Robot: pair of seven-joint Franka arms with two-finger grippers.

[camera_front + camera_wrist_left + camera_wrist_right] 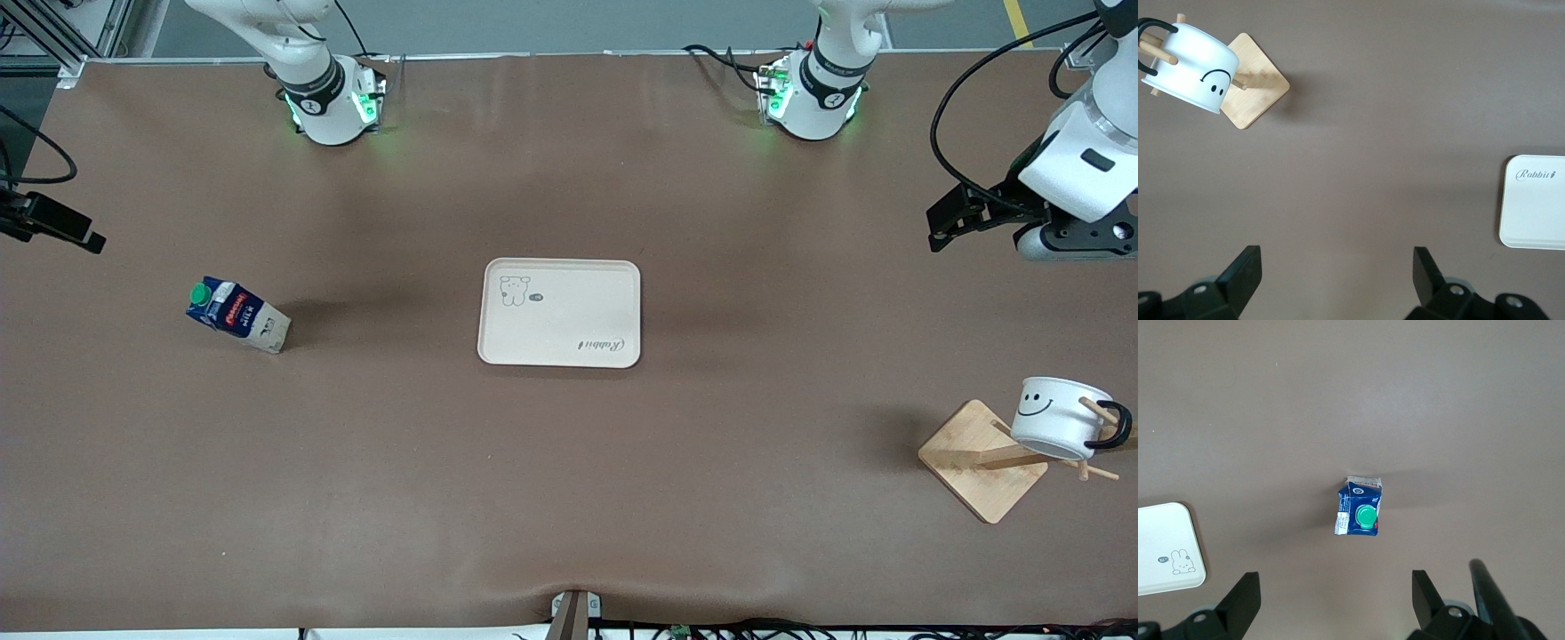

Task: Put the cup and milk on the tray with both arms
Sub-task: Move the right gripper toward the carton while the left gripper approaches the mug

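The beige tray (569,316) lies empty at the table's middle. The milk (238,317) stands on the table toward the right arm's end. It shows in the right wrist view (1359,507), with the green cap up. The white smiley cup (1058,418) hangs tilted on a peg of a wooden stand (973,462) toward the left arm's end, nearer to the front camera than the tray. My left gripper (941,227) is open and empty, up over bare table; the cup (1191,67) is apart from it. My right gripper (80,233) is open and empty over the table's edge.
The tray's corner shows in the left wrist view (1538,200) and in the right wrist view (1165,550). The stand's square base (1258,83) rests on the brown table mat. Cables run along the front edge and by the arm bases.
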